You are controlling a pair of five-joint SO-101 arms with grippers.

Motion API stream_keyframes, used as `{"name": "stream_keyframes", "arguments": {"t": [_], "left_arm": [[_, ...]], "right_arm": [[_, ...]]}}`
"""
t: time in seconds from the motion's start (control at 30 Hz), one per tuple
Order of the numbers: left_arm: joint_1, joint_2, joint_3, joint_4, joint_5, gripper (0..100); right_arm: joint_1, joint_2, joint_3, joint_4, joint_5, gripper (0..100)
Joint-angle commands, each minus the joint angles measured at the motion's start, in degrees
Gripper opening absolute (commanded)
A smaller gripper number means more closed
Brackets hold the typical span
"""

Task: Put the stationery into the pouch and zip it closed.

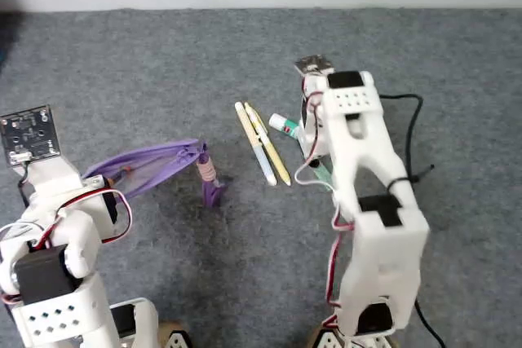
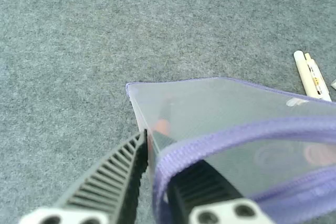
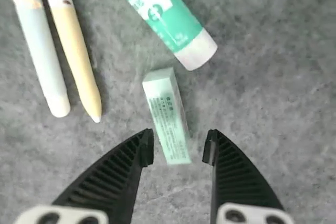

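Right gripper (image 3: 178, 148) part open, empty, its jaws either side of the eraser (image 3: 167, 114). Glue stick (image 3: 157, 9) and two pens (image 3: 52, 51) lie just beyond the eraser. Left gripper (image 2: 149, 145) clamped on pouch (image 2: 226, 108) edge.

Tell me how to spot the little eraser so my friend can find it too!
Find the right gripper over the grey mat. The eraser lies between its open black fingers, near a green glue stick and two pens. It alone is a short, pale green block; its neighbours are long and round.
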Motion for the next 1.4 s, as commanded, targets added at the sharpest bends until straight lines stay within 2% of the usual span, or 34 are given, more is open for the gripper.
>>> {"name": "stream_keyframes", "arguments": {"t": [0.0, 0.2, 0.67, 0.73, 0.8, 0.87, 0.93, 1.13, 1.37], "left_arm": [[0.2, 0.2, -0.1, -1.0, 0.7, 1], [0.2, 0.2, -0.1, -1.0, 0.7, 1], [0.2, 0.2, -0.1, -1.0, 0.7, 1], [0.2, 0.2, -0.1, -1.0, 0.7, 1], [0.2, 0.2, -0.1, -1.0, 0.7, 1], [0.2, 0.2, -0.1, -1.0, 0.7, 1], [0.2, 0.2, -0.1, -1.0, 0.7, 1], [0.2, 0.2, -0.1, -1.0, 0.7, 1], [0.2, 0.2, -0.1, -1.0, 0.7, 1]], "right_arm": [[-0.7, 5.8, -14.0, 6.6, 1.1, 17.2], [-1.9, 14.2, -24.2, 12.7, 1.1, 17.2], [-1.2, 22.8, -24.7, 9.5, 1.3, 16.7], [-1.1, 23.2, -24.7, 9.4, 2.4, 10.9], [-1.3, 23.2, -26.3, 9.5, 3.7, 0.2], [-1.1, 23.2, -29.5, 11.4, 3.5, 3.2], [-1.0, 23.2, -33.1, 13.1, 3.3, 0.2], [-1.3, 16.1, -33.1, 13.3, 3.4, 0.8], [-2.6, -3.7, -15.8, 13.2, 3.3, 0.8]]}}
